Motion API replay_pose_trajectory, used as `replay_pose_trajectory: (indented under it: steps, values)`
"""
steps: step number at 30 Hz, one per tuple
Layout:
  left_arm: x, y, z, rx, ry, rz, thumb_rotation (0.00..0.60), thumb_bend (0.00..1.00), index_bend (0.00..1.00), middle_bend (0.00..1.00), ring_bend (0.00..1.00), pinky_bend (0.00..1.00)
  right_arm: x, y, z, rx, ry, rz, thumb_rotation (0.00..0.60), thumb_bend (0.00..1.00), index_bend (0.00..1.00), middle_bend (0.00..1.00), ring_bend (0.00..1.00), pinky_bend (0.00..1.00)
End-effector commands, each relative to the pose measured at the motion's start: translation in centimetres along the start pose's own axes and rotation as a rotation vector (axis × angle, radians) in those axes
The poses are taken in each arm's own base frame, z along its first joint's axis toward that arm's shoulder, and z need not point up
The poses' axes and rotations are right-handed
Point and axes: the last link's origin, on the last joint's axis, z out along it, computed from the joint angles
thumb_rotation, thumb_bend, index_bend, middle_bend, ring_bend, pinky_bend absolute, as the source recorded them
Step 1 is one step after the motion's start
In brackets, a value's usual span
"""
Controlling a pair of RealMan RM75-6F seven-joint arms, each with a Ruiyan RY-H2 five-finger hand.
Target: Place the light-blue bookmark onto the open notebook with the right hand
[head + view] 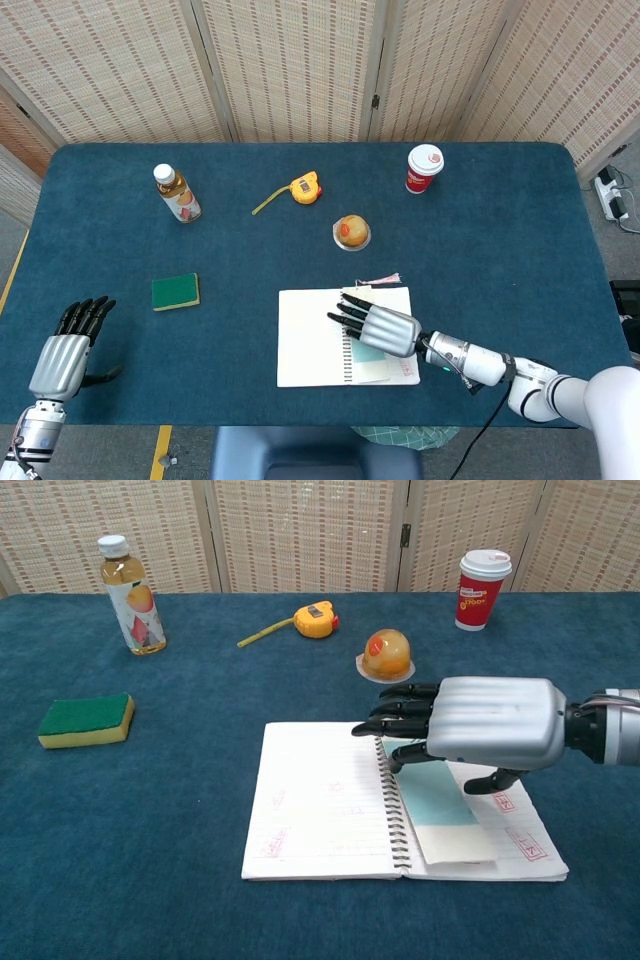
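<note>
The open spiral notebook lies at the near middle of the table. On its right page the light-blue bookmark lies flat, its pink tassel trailing past the notebook's far edge. My right hand hovers palm down over the bookmark's upper end. Its fingers stretch left toward the spiral, and one lower fingertip is at the bookmark's top corner. Nothing is gripped in it. My left hand hovers at the table's near left corner with its fingers straight, holding nothing.
A green sponge lies left of the notebook. Further back stand a drink bottle, a yellow tape measure, an orange domed cup and a red paper cup.
</note>
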Motion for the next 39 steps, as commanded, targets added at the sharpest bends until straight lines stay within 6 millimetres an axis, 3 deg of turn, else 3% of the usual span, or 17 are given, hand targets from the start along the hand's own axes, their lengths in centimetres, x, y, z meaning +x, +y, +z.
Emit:
replay_pose_trajectory:
  steps: [1, 16, 22, 29, 33, 35, 36, 38, 39]
  values:
    - [0.0, 0.0, 0.0, -0.003, -0.001, -0.003, 0.600, 0.13, 0.13, 0.10, 0.02, 0.06, 0.2, -0.1, -0.2, -0.022, -0.016, -0.009, 0.600, 0.28, 0.29, 0.00, 0.00, 0.00]
    - [0.4, 0.1, -0.2, -0.014, 0.007, -0.015, 0.600, 0.13, 0.13, 0.10, 0.02, 0.06, 1.2, -0.6, -0.6, -0.032, -0.001, 0.006, 0.600, 0.28, 0.29, 0.00, 0.00, 0.00]
    - [0.4, 0.1, -0.3, -0.013, 0.009, -0.013, 0.600, 0.13, 0.13, 0.10, 0.02, 0.06, 2.0, 0.4, -2.2, -0.104, 0.025, 0.149, 0.600, 0.28, 0.28, 0.00, 0.00, 0.00]
    - [0.3, 0.3, -0.3, -0.020, 0.005, -0.013, 0.600, 0.13, 0.13, 0.10, 0.02, 0.06, 1.8, 1.8, -5.0, -0.240, -0.008, 0.359, 0.600, 0.28, 0.19, 0.00, 0.00, 0.00]
    - [0.3, 0.5, -0.2, -0.026, 0.003, -0.021, 0.600, 0.13, 0.13, 0.10, 0.02, 0.06, 1.1, 2.3, -5.7, -0.299, -0.094, 0.467, 0.600, 0.28, 0.05, 0.00, 0.00, 0.00]
    - [0.4, 0.6, -0.2, -0.029, 0.005, -0.029, 0.600, 0.13, 0.13, 0.10, 0.02, 0.06, 1.1, 2.7, -6.0, -0.330, -0.132, 0.511, 0.600, 0.31, 0.01, 0.05, 0.03, 0.00]
    - [0.4, 0.6, -0.2, -0.031, 0.006, -0.032, 0.600, 0.13, 0.13, 0.10, 0.02, 0.06, 1.2, 2.9, -6.0, -0.339, -0.141, 0.523, 0.600, 0.32, 0.00, 0.13, 0.09, 0.05]
    - [0.5, 0.6, -0.3, -0.032, 0.005, -0.040, 0.600, 0.13, 0.13, 0.10, 0.02, 0.06, 1.4, 3.1, -6.1, -0.349, -0.164, 0.541, 0.600, 0.35, 0.00, 0.29, 0.30, 0.28]
    - [0.5, 0.6, -0.3, -0.032, 0.004, -0.043, 0.600, 0.13, 0.13, 0.10, 0.02, 0.06, 1.5, 3.2, -6.1, -0.352, -0.177, 0.552, 0.600, 0.37, 0.00, 0.43, 0.48, 0.49]
